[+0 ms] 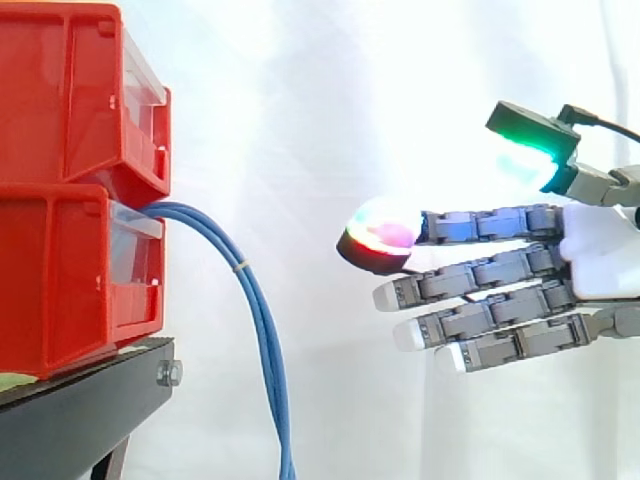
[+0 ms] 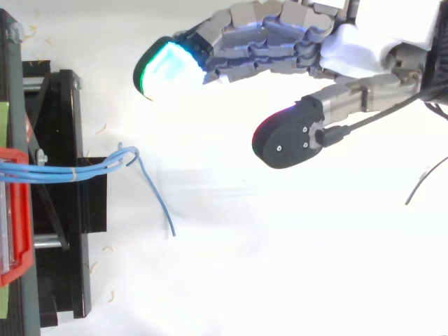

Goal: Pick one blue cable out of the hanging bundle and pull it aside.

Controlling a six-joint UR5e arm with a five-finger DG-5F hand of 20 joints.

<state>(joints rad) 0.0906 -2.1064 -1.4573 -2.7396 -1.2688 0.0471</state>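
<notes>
**Hand (image 1: pixel 600 258) open, well short of the blue cable bundle (image 1: pixel 256 300)**

Hand: fingers straight and spread towards the bins, thumb raised apart from them, nothing held. In the top view the lit fingertip (image 2: pixel 168 66) is well apart from the bundle.

Two red bins (image 1: pixel 70 180), stacked on a black stand (image 1: pixel 80 410), fix the upper end of the work. The bundle comes out from the front of the lower bin, arches forward, then hangs past the stand's edge.

From above, one cable (image 2: pixel 157 199) splays out from the other cables, its free end clear of them. This is judged the easiest one to take. A small pale tie (image 1: pixel 241 266) binds the cables on the arch, so they are likely to separate only below it.

Step in hand: the approach. To do it well, bring the hand in on the side of the splayed cable and below the tie. Set the thumb on one side of that cable and a finger on the other. Close only when no neighbouring cable lies between the thick pads. Then draw sideways, gently, since the upper end is anchored at the bin.
</notes>
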